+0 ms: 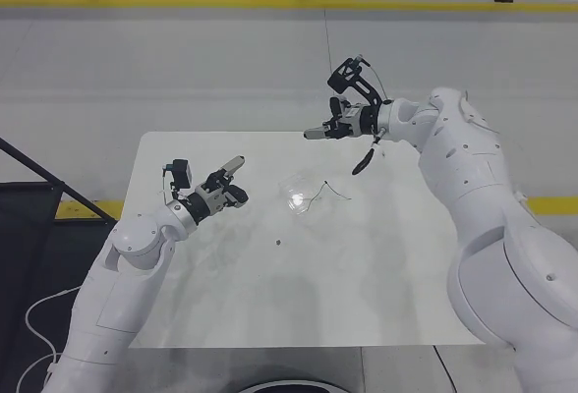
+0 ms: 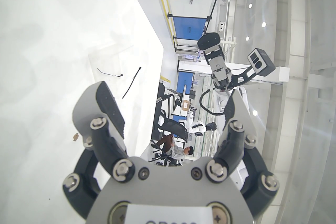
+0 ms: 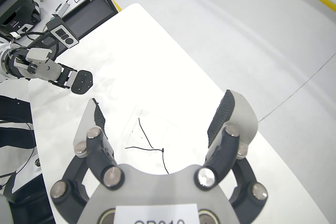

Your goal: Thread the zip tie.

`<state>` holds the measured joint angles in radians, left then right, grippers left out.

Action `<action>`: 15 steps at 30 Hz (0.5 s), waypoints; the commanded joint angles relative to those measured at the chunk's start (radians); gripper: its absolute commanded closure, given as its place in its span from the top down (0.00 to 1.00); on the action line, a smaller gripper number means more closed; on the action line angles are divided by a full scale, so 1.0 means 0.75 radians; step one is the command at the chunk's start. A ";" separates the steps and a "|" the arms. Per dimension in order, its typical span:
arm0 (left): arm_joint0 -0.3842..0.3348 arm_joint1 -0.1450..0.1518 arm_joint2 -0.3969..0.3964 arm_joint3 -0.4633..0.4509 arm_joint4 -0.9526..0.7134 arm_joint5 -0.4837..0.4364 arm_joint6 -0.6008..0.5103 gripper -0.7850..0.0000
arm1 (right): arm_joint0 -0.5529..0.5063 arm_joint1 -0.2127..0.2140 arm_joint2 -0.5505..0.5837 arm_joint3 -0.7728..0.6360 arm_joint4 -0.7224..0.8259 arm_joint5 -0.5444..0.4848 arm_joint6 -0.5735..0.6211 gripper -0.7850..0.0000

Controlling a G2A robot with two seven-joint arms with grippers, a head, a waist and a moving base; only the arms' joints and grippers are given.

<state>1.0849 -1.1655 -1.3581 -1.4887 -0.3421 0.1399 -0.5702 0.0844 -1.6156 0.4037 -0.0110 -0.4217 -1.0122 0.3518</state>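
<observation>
left hand [image 2: 169, 93] and right hand [image 3: 162, 101] gape wide, empty; thin black plastic zip tie [image 3: 144, 148] lies on white table [image 3: 157, 64] ahead of both. best pinch near its head, coming in flat and low.

the thin plastic zip tie [image 2: 131, 83] was black, the flat rectangular table [image 1: 220, 295] plain white, the painted floor stripe [image 1: 564, 204] yellow.

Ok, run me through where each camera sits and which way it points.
Top view: above the arms, looking down at the table; both arms show.
Left wrist view: on that wrist, looking across the table into the room; left fingers show.
Right wrist view: on that wrist, looking down at the table; right fingers show.
Shared: the zip tie.
</observation>
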 commanded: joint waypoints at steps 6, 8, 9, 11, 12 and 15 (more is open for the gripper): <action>0.021 -0.002 -0.003 -0.054 0.013 -0.044 0.065 1.00 | -0.002 0.011 0.002 -0.043 -0.008 0.000 -0.057 1.00; 0.033 -0.001 -0.017 -0.074 0.013 -0.054 0.087 1.00 | 0.015 0.022 0.002 -0.054 -0.022 0.000 -0.105 1.00; 0.037 -0.001 -0.023 -0.082 0.021 -0.054 0.096 1.00 | 0.019 0.028 0.001 -0.072 -0.031 0.000 -0.125 1.00; 0.043 0.000 -0.031 -0.093 0.025 -0.055 0.107 1.00 | 0.022 0.045 0.002 -0.120 -0.044 0.000 -0.165 1.00; 0.043 0.000 -0.034 -0.094 0.026 -0.053 0.114 1.00 | 0.021 0.055 0.003 -0.136 -0.050 0.000 -0.177 1.00; 0.034 -0.001 -0.035 -0.088 0.023 -0.054 0.124 1.00 | 0.014 0.085 0.011 -0.181 -0.058 0.000 -0.200 1.00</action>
<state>1.1139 -1.1657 -1.3848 -1.5572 -0.3235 0.0995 -0.4783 0.0973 -1.5584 0.4103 -0.1370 -0.4636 -1.0124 0.2035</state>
